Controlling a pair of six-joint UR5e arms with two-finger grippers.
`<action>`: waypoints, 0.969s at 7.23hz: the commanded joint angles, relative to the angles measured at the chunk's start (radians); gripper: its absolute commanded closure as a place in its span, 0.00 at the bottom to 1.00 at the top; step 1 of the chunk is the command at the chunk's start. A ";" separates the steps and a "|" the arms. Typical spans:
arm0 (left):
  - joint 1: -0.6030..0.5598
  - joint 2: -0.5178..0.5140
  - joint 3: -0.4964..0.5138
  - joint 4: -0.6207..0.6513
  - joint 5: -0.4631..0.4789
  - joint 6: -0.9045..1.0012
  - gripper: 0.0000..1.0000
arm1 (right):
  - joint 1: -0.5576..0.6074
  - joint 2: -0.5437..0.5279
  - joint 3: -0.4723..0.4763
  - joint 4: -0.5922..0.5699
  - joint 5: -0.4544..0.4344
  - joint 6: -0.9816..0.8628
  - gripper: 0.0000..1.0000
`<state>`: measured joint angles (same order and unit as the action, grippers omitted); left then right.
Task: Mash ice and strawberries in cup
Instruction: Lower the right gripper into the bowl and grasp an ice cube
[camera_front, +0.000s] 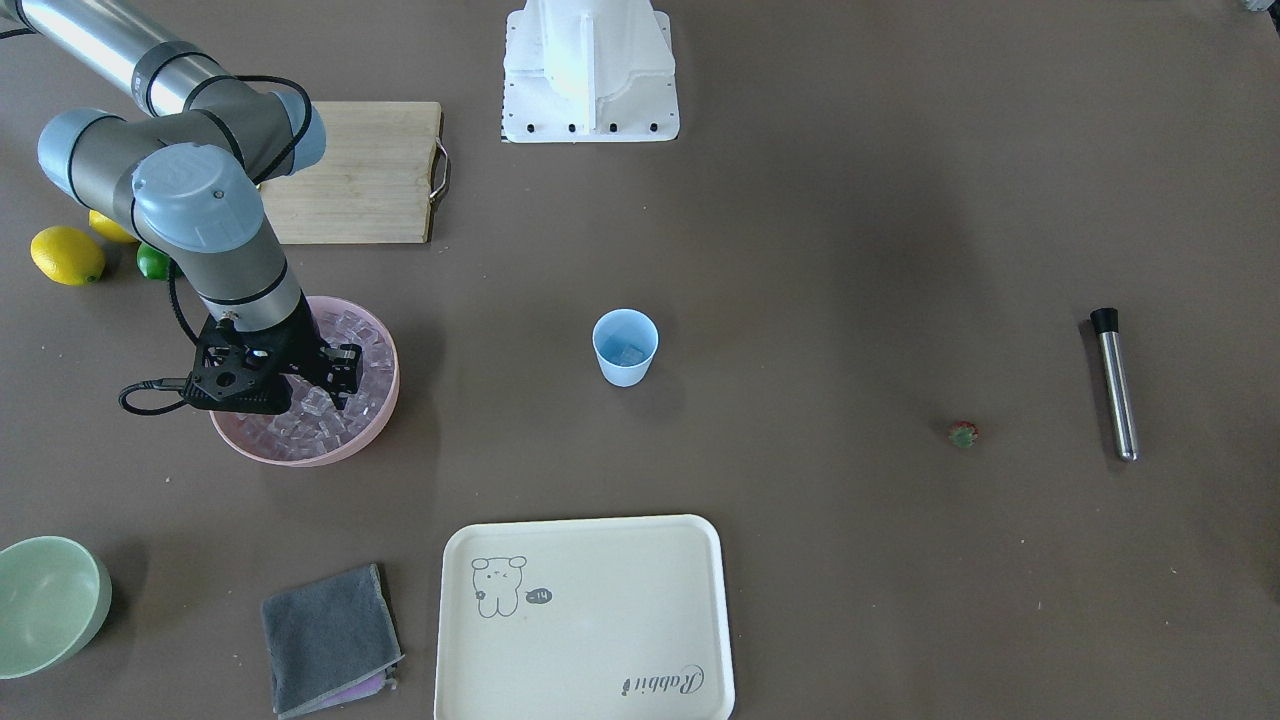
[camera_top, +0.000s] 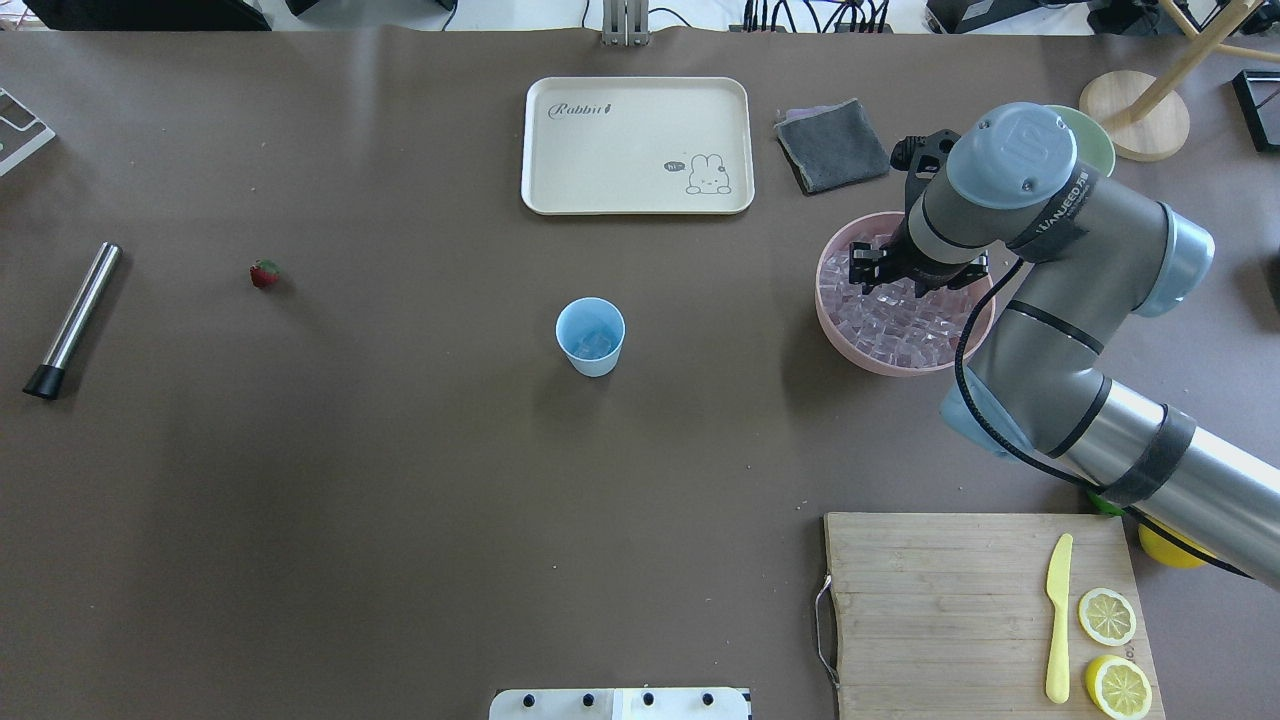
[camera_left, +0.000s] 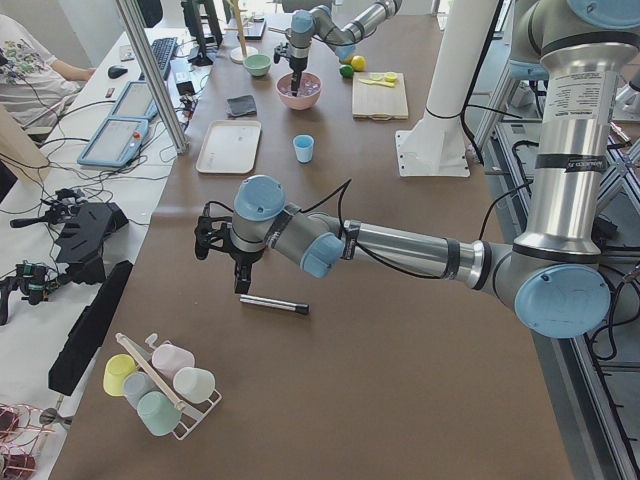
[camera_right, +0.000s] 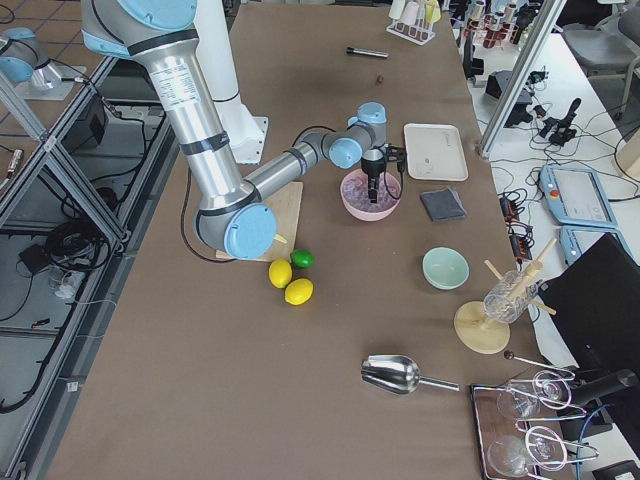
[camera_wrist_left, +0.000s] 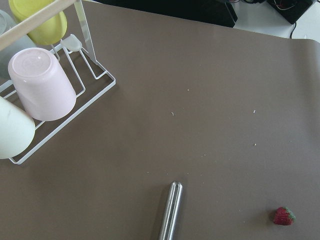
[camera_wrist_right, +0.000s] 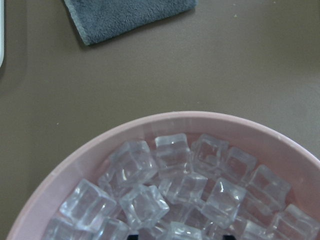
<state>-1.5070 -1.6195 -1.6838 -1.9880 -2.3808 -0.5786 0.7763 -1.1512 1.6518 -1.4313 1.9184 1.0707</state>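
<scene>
Brown table (camera_top: 400, 450) stretched wide under the overhead camera. At its far left lay a steel muddler (camera_top: 72, 320) with a black cap. Just right of it sat the strawberry (camera_top: 265, 273), alone and well apart from everything else. The left gripper (camera_left: 240, 282) showed only in the left side view, hanging over the muddler; whether its jaws were apart I could not tell.

Mid-table stood the cup (camera_top: 592, 365), upright, with a few clear cubes in its bottom. Beyond it lay a cream tray (camera_top: 637, 145), and right of that a folded grey cloth (camera_top: 832, 145).

Further right, the pink bowl (camera_top: 880, 362) was heaped with ice (camera_top: 900, 320). The right gripper (camera_top: 868, 272) pointed down into the bowl, its fingertips spread wide among the cubes and gripping none. Nearest the robot on the right lay a wooden cutting board (camera_top: 950, 600).
</scene>
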 joint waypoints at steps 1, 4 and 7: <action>-0.001 0.000 -0.002 0.000 0.000 -0.001 0.03 | -0.002 -0.002 -0.003 0.000 -0.001 0.002 0.40; -0.001 -0.003 0.001 -0.005 0.000 0.000 0.03 | -0.012 -0.004 0.000 0.000 -0.002 0.009 0.50; -0.001 -0.002 -0.002 -0.006 0.000 -0.001 0.03 | -0.020 -0.005 0.006 0.000 -0.009 0.022 0.78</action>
<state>-1.5076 -1.6220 -1.6851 -1.9929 -2.3807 -0.5786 0.7599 -1.1555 1.6551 -1.4313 1.9139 1.0917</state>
